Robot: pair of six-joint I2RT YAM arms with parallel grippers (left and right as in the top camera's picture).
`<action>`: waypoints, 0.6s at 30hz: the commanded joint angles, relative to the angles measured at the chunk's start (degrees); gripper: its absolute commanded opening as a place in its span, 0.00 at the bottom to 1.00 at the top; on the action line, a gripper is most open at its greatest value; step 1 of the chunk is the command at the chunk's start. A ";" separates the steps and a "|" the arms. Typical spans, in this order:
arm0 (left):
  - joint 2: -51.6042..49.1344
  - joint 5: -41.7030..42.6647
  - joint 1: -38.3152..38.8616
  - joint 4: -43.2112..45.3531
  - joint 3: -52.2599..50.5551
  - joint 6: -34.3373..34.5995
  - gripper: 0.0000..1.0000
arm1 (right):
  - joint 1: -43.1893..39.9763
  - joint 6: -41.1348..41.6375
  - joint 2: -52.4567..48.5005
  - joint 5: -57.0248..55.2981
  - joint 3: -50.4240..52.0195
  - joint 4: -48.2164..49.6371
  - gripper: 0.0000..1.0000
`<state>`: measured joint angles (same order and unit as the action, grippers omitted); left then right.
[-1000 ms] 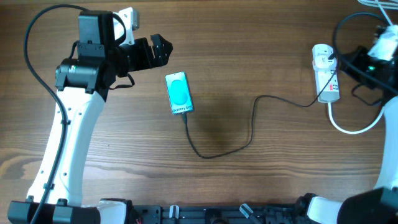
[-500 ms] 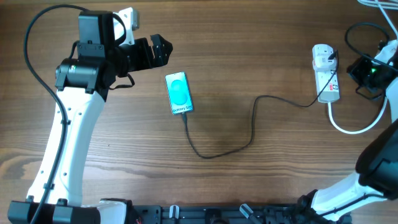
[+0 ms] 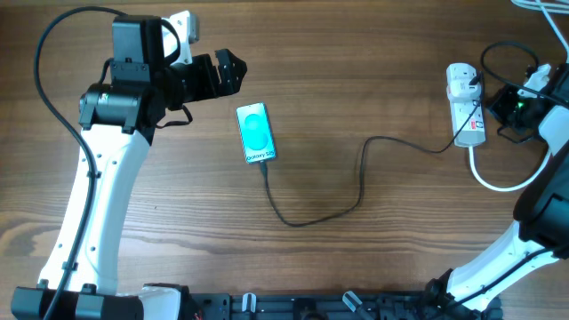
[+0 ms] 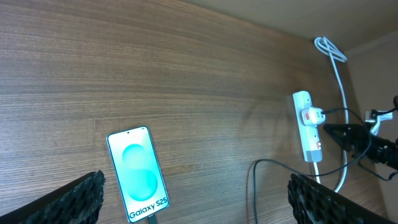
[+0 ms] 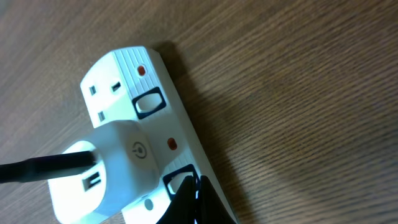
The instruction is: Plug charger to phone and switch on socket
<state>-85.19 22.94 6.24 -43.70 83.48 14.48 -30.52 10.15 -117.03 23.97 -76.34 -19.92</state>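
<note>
Right gripper (image 5: 193, 193) has edged nearer the socket (image 3: 465, 105), tips pinched together at its switch (image 5: 180, 177). Far left of the socket, left gripper (image 3: 233, 73) gapes empty. Charger (image 3: 360, 178) appears plugged into phone (image 3: 256, 133), well left of the socket; switching looks unfinished.

Matt wood-grain table (image 3: 356, 80), smooth white plastic socket (image 3: 468, 124), glossy-screened phone (image 3: 256, 133), matt black charger (image 3: 361, 173) cable.

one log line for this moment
charger plugged into phone | left fingers open, clear of phone | right fingers shut, at socket switch
</note>
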 commanded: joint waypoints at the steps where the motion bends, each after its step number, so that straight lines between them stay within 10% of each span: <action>1: -0.11 -0.52 -0.50 0.09 0.52 0.09 1.00 | 0.44 -2.03 -2.23 1.27 -0.20 0.50 0.04; 18: -0.11 -0.52 -0.50 0.09 0.52 0.09 1.00 | 2.19 -7.21 -2.69 1.38 -0.15 1.09 0.04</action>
<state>-85.19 22.94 6.26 -43.70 83.48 14.48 -28.86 4.38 -118.34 24.40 -76.34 -19.00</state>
